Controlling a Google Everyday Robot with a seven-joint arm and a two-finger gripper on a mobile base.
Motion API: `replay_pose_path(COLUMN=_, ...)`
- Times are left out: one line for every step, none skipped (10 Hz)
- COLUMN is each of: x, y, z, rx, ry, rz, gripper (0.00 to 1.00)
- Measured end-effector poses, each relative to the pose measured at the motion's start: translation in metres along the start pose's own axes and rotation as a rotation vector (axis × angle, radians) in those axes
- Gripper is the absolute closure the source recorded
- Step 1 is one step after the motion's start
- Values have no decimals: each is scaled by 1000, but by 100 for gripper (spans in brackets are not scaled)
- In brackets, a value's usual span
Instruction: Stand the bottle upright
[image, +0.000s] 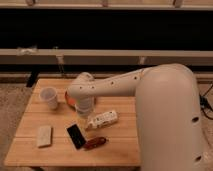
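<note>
Bottle (103, 119) lies flat on table (30, 150), just right of gripper (85, 115); jaws spread wide, gripping nothing.

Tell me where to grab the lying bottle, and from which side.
Grip the bottle across its labelled middle, from above, jaws spanning its short width: it lies flat on the table, so only the top and sides are free. The open gripper hangs by the end nearest the orange bowl.
</note>
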Motion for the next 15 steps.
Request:
replay_pose_path(x=-2, y=5, z=12, rx=9, ry=15, rz=-15, gripper=35)
replay_pose_path(x=-3, y=5, z=21, rx=18, ry=22, rz=-17, gripper=35)
replay_pose_path(x=1, y=-2, z=28, rx=31, ry=33, rz=-13, gripper=35)
replay_pose_path(x=2, y=-8, z=31, rx=46, ry=40, rz=-6, gripper=35)
replay_pose_path(x=2, y=-12, z=32, rx=57, ry=48, rz=-4, gripper=35)
replay_pose_path(x=2, y=-15, z=32, rx=69, ry=54, rz=-5, gripper=35)
replay_pose_path(x=2, y=-19, z=32, rx=82, ry=61, rz=-1, gripper=35)
replay_pose_path(x=4, y=-23, z=32, rx=90, ry=66, rz=1, gripper=35)
replay_pose_path(x=4, y=-27, z=29, rx=98, ry=68, rz=2, gripper=35)
replay_pose_path(x=4, y=-29, z=22, rx=96, ry=59, rz=-8, gripper=35)
replay_pose_path(x=4, y=-29, z=13, rx=87, ry=46, rz=-19, gripper=35)
replay_pose_path(x=5, y=-27, z=6, rx=71, ry=32, rz=-33, gripper=35)
replay_pose_path(x=6, y=-24, z=4, rx=59, ry=25, rz=-47, gripper=35)
replay_pose_path(x=5, y=-19, z=2, rx=39, ry=16, rz=-67, gripper=35)
replay_pose_path(x=5, y=-13, z=2, rx=25, ry=8, rz=-83, gripper=35)
